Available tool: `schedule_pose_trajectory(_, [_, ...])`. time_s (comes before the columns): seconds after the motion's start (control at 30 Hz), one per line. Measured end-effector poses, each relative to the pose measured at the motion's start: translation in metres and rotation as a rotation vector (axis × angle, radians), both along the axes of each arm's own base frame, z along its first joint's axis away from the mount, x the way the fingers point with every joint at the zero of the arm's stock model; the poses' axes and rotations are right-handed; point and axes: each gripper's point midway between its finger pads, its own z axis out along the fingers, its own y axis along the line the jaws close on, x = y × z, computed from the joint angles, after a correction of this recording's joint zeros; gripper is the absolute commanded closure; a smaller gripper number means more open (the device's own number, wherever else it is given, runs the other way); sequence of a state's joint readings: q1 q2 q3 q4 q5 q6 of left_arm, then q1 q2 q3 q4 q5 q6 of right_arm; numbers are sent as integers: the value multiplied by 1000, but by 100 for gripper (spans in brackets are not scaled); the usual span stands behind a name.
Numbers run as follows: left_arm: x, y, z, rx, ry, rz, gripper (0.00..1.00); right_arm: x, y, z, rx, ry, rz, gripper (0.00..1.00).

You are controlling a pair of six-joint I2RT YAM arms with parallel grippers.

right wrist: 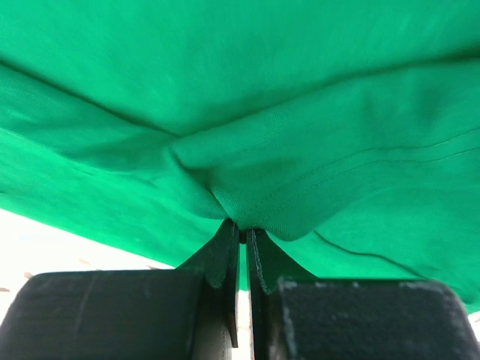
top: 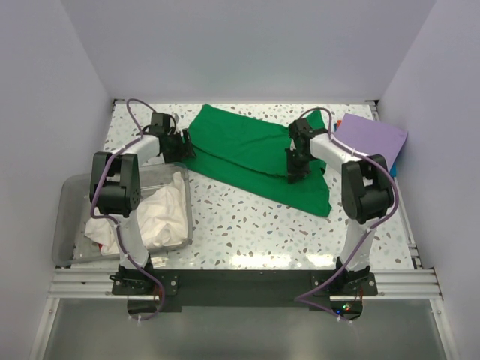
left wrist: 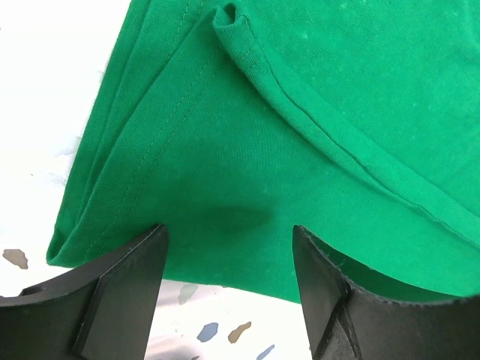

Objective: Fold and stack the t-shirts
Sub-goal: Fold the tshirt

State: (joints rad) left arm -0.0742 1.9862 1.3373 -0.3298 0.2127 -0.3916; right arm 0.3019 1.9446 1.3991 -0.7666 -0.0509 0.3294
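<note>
A bright green t-shirt (top: 251, 154) lies partly folded across the far middle of the speckled table. At its left edge my left gripper (top: 182, 144) stands open, its fingers either side of the shirt's hem corner (left wrist: 225, 247), not closed on it. On the shirt's right side my right gripper (top: 294, 166) is shut on a pinch of green cloth (right wrist: 240, 202), which bunches into the jaws. A lavender-purple t-shirt (top: 371, 135) lies folded at the far right. White t-shirts (top: 161, 214) sit crumpled in the clear bin.
The clear plastic bin (top: 71, 217) stands at the near left, partly over the table's edge. White walls close in at the back and both sides. Bare speckled tabletop (top: 247, 225) lies between the green shirt and the arm bases.
</note>
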Motion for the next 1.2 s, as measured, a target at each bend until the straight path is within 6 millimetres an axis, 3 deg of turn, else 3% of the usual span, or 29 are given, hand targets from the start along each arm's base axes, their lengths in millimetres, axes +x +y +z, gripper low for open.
schedule_pose_trajectory(0.17, [0, 0, -1, 5, -4, -8, 27, 29, 6, 16, 0, -58, 6, 99])
schedule_pose_trajectory(0.3, [0, 0, -2, 5, -8, -8, 27, 48, 10, 14, -5, -72, 12, 99])
schedule_pose_trajectory(0.53, [-2, 1, -1, 7, -15, -11, 27, 65, 10, 1, -40, -57, 17, 96])
schedule_pose_trajectory(0.9, [-6, 2, -2, 13, -12, -11, 27, 90, 15, 7, -42, -96, 22, 90])
schedule_pose_trajectory(1.03, [-7, 2, -2, 15, -11, -10, 27, 91, 16, 2, -45, -86, 24, 80])
schedule_pose_trajectory(1.2, [-8, 3, -2, 15, -10, -10, 27, 97, 18, 3, -42, -95, 23, 60])
